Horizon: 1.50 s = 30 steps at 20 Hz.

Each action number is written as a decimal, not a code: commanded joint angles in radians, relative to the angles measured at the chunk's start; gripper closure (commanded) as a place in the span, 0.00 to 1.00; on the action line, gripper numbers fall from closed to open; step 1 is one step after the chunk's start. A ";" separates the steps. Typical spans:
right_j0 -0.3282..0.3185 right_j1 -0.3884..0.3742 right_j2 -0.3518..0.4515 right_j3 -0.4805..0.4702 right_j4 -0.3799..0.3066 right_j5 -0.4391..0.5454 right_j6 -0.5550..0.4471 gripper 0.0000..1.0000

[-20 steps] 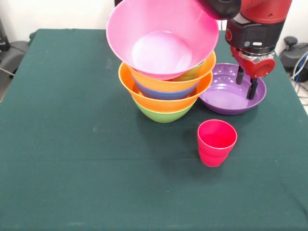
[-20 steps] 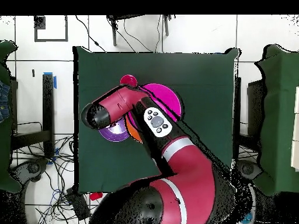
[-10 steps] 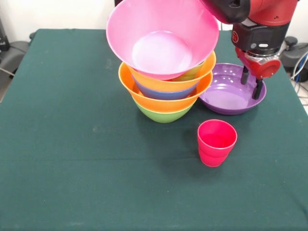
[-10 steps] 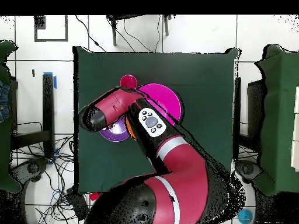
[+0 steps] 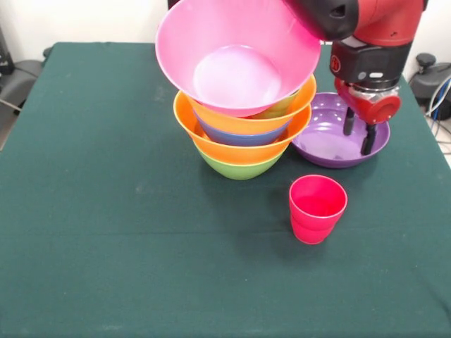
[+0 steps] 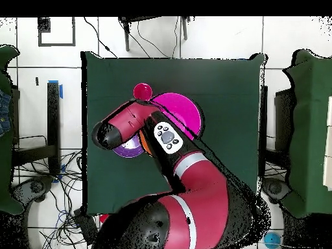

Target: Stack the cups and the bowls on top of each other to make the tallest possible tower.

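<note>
The tower [image 5: 241, 134] stands mid-table: a green bowl [image 5: 239, 167] as base, two orange bowls [image 5: 243, 148] with a blue bowl [image 5: 243, 136] between them, and a large pink bowl [image 5: 236, 60] tilted on top. A wide purple bowl [image 5: 325, 144] sits on the cloth just right of it. My gripper [image 5: 358, 132] hangs open over the right half of this purple bowl, nothing between its fingers. A red cup [image 5: 317, 208] stands in front of the purple bowl, seemingly nested on another red piece. In the overhead view the arm covers the gripper; the pink bowl [image 6: 180, 111], purple bowl [image 6: 128, 149] and red cup [image 6: 142, 91] show.
A dark green cloth covers the table [image 5: 106, 211]. The tower rises close beside the arm. Chairs and cables lie around the table on the floor [image 6: 39, 194].
The gripper came straight down slightly over the purple bowl. It stays open. Bowls and cup have not moved.
</note>
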 commanded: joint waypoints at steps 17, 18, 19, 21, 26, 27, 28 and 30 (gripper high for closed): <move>0.035 0.054 -0.076 -0.055 -0.112 -0.053 0.037 0.00; 0.034 0.053 -0.075 -0.054 -0.110 -0.052 0.035 0.00; 0.032 0.052 -0.073 -0.052 -0.107 -0.052 0.033 0.00; 0.030 0.049 -0.070 -0.049 -0.104 -0.049 0.029 0.00; 0.018 0.038 -0.057 -0.037 -0.082 -0.034 0.016 0.00; 0.015 0.033 -0.048 -0.029 -0.071 -0.034 0.017 0.00; 0.013 0.032 -0.042 -0.026 -0.064 -0.035 0.017 0.00; 0.006 0.024 -0.022 -0.015 -0.048 -0.046 0.017 0.00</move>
